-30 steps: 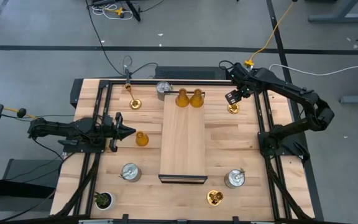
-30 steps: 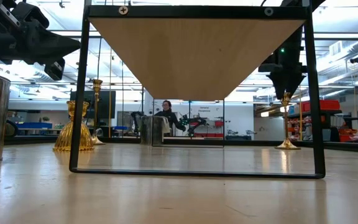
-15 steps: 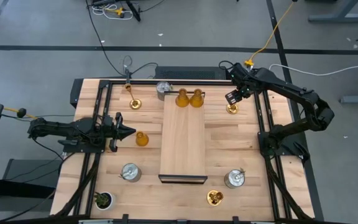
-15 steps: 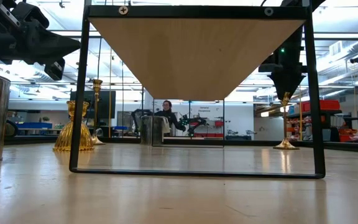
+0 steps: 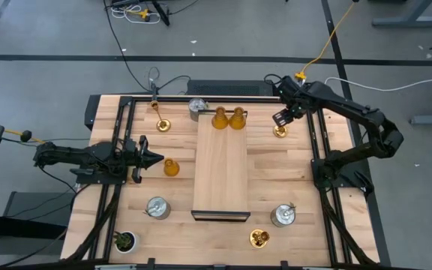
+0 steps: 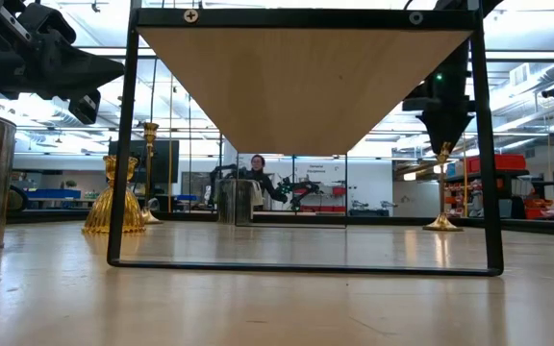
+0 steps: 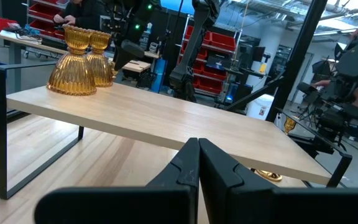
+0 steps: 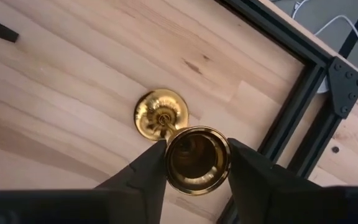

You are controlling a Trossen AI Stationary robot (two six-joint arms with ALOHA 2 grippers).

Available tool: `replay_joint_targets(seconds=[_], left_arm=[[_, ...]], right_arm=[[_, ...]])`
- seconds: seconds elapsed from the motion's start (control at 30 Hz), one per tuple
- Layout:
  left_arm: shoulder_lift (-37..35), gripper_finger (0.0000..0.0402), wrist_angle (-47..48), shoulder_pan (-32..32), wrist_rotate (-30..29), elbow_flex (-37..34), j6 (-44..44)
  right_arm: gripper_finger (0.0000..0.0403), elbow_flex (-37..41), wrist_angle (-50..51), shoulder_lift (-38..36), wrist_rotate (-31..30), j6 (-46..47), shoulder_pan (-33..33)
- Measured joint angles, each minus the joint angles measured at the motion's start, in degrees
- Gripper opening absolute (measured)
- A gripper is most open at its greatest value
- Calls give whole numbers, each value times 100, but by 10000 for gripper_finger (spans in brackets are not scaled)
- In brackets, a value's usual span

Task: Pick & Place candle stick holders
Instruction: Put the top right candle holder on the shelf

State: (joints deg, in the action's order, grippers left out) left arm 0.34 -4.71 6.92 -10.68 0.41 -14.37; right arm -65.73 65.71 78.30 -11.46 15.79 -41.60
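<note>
**Right pincer closes in on gold holder**

At the far right of the desk (image 5: 111, 112), the right pincer (image 8: 196, 163) has narrowed since a second ago and now clasps the cup of a gold candle stick holder (image 8: 194, 158), its base standing on the wood. The left pincer (image 5: 156, 158), fully closed and empty, stays beside an amber holder (image 5: 171, 167).
</note>
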Motion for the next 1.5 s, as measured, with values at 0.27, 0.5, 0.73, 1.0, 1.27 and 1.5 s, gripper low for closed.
replay_joint_targets(seconds=[0.27,0.5,0.73,1.0,1.27,1.5], left_arm=[[-1,10,0,1,1,0,-1],[0,10,0,0,0,1,-2],[0,10,0,0,2,1,-2],[0,10,0,2,0,1,-1],[-2,10,0,2,0,1,0],[-1,10,0,1,0,0,0]], right_arm=[[146,-434,481,2,125,-91,4],[143,-848,898,2,255,-316,7],[145,-1314,1492,2,356,-764,7],[146,-1943,1887,2,356,-1421,9],[146,-2506,2099,2,350,-1842,9],[146,-2654,2192,2,341,-2080,262]])
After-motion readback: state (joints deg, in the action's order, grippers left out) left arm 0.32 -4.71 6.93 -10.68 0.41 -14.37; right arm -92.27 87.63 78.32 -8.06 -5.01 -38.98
